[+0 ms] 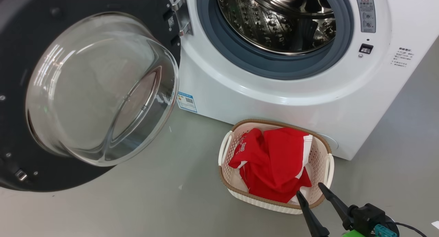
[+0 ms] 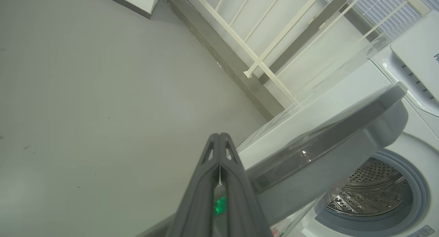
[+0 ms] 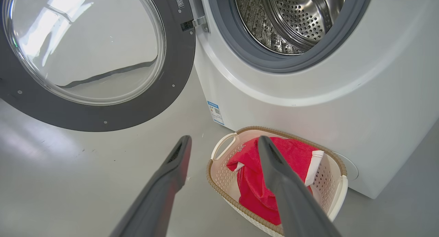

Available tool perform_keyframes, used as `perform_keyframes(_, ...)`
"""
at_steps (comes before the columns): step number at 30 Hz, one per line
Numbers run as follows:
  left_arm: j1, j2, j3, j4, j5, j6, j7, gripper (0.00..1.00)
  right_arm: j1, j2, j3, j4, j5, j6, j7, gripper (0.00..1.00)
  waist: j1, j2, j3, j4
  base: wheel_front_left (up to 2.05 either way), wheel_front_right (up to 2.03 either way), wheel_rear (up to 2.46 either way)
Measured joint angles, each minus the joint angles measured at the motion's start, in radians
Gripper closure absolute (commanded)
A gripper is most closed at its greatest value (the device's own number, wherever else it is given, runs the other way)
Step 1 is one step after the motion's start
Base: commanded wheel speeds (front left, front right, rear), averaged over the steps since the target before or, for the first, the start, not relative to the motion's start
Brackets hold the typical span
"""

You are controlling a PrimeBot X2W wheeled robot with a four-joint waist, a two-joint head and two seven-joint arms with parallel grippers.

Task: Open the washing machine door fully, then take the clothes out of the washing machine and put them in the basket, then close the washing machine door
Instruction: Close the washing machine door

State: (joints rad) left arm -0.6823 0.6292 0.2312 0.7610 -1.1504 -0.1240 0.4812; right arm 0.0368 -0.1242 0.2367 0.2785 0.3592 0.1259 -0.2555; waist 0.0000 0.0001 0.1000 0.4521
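Washing machine door (image 1: 99, 89) stands swung open, upper left of head view. Washing machine (image 1: 274, 93) top centre, drum (image 1: 274, 21) exposed. Red clothes (image 1: 274, 161) lie in basket (image 1: 320, 165), lower centre, on floor (image 1: 137, 202) just beside the machine front. Right gripper (image 1: 309, 189), lower right: fingers spread, empty, tips over the basket's near rim. Left gripper (image 2: 219, 137), bottom centre of left wrist view: fingers pressed together, holding nothing, near the door edge; contact not discernible.
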Motion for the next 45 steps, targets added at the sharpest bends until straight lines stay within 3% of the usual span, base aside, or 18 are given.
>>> perform_keyframes(5, 0.001, 0.003, -0.028, 0.019, -0.057, 0.000, 0.091, 1.00, -0.004, -0.002, 0.002, 0.001, 0.000, 0.000, 0.000, 0.00, 0.0000, 0.0000, 0.010, -0.007, 0.00, 0.00, 0.00)
perform_keyframes(12, 0.014, 0.023, -0.048, -0.013, -0.101, 0.001, 0.138, 1.00, -0.014, -0.003, 0.002, 0.002, 0.000, 0.000, 0.000, 0.00, 0.0000, 0.0000, 0.012, -0.014, 0.00, 0.00, 0.00)
perform_keyframes(23, 0.124, 0.053, -0.135, -0.281, -0.230, 0.000, 0.305, 1.00, -0.018, 0.002, -0.008, 0.004, 0.000, 0.000, 0.000, 0.00, 0.0000, 0.0000, -0.008, -0.016, 0.00, 0.00, 0.00)
perform_keyframes(33, 0.209, 0.048, -0.180, -0.479, -0.313, 0.000, 0.355, 1.00, -0.018, 0.011, -0.030, 0.002, 0.000, 0.000, 0.000, 0.00, 0.0000, 0.0000, -0.025, -0.048, 0.00, 0.00, 0.00)
perform_keyframes(40, 0.237, 0.032, -0.208, -0.603, -0.369, 0.001, 0.373, 1.00, -0.017, 0.015, -0.046, -0.004, -0.002, 0.000, 0.000, 0.00, 0.0000, 0.0000, -0.033, -0.084, 0.00, 0.00, 0.00)
perform_keyframes(45, 0.238, -0.015, -0.238, -0.686, -0.382, 0.001, 0.364, 1.00, -0.016, 0.018, -0.076, -0.010, -0.007, 0.000, 0.000, 0.00, 0.0000, 0.0000, -0.033, -0.117, 0.00, 0.00, 0.00)
